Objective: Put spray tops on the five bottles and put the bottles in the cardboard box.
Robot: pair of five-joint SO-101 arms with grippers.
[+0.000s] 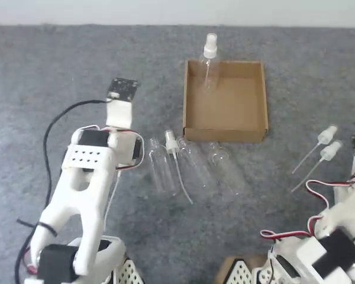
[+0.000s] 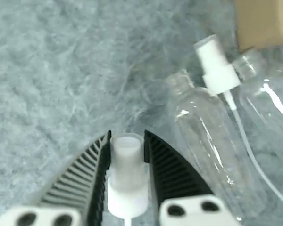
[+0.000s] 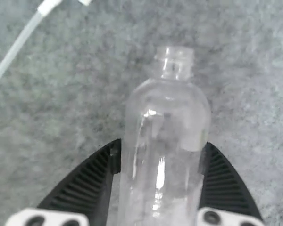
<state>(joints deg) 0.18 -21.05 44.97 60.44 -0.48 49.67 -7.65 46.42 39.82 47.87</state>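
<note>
My left gripper is shut on a white spray top, held over the carpet left of the lying bottles. Beside it lie a clear bottle, a loose spray top and a second bottle. My right gripper is open around a clear open-necked bottle on the carpet. From above, three bottles lie in front of the cardboard box. A capped bottle stands at the box's far edge. The left gripper sits left of them.
Two more spray tops with long tubes lie on the carpet right of the box, near the right arm. A tube crosses the right wrist view's corner. Open carpet stretches left of the left arm.
</note>
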